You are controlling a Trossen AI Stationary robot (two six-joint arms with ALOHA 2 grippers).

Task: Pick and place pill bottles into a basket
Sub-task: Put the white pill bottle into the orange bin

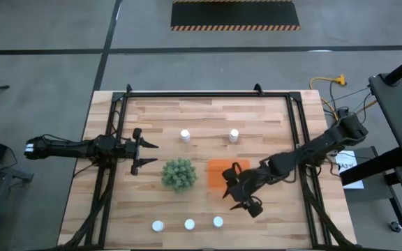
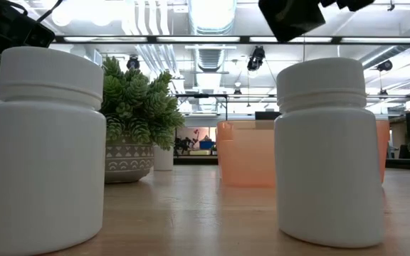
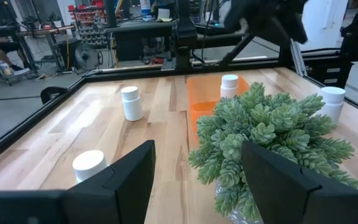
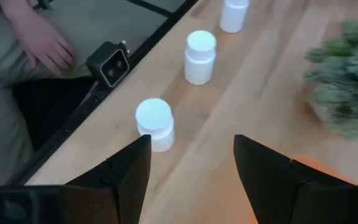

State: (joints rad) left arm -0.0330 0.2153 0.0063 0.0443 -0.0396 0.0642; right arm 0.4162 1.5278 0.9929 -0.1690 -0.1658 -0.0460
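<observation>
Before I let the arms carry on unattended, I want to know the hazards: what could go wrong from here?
The right gripper, open, hangs by the basket; a low move could shove it. The plant stands close beside the basket and could get clipped. A person's hand rests near the table edge by the front pill bottles.

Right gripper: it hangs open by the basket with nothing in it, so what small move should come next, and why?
Probably reach the right gripper toward the nearest pill bottle in the row along the table's front edge and lower over it. The fingers stand open and empty, that bottle stands upright and clear of its neighbours, and the orange basket sits right beside the gripper for a short carry.
</observation>
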